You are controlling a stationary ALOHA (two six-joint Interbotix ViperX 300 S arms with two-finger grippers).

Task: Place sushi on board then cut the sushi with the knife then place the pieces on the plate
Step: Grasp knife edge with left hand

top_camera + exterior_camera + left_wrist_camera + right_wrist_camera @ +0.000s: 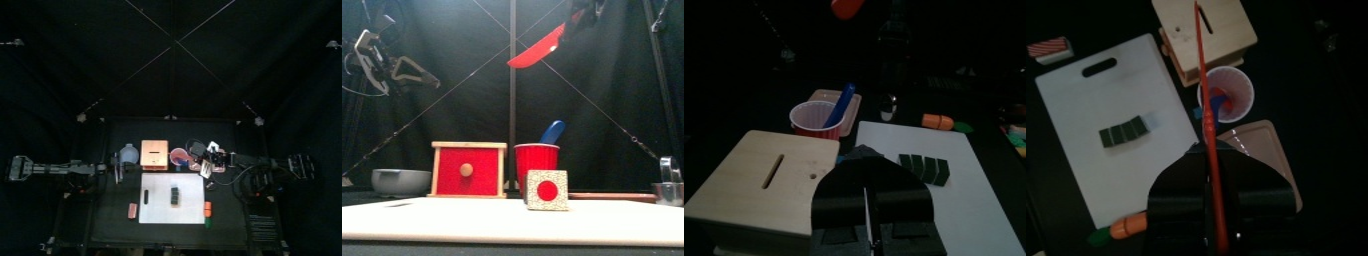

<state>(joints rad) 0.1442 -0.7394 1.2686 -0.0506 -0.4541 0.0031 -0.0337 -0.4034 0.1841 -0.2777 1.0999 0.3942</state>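
The sushi (178, 193) lies whole on the board (158, 205), near its middle, with nothing touching it. The board lies flat at the front centre of the desk (114, 225), with an orange toy (207, 208) at its right edge.

The red knife (539, 48) is up in the air, well above the cup (537, 158). The right pincer (1211, 170) grasps it, jaws clenched on the handle end. The blade runs straight out past the jaws and, seen from the front, slants down toward the left. The right arm reaches in from the right with its wrist raised high.

A blue knife (553, 131) stands in the cup. The tray (1260, 145) lies just beside the cup, under that arm.

The left pincer (869, 185) is clenched on nothing. It is raised off the desk near the box (154, 153) and the board's back left corner, and its arm stretches in from the left. The bowl (128, 153) sits left of the box.
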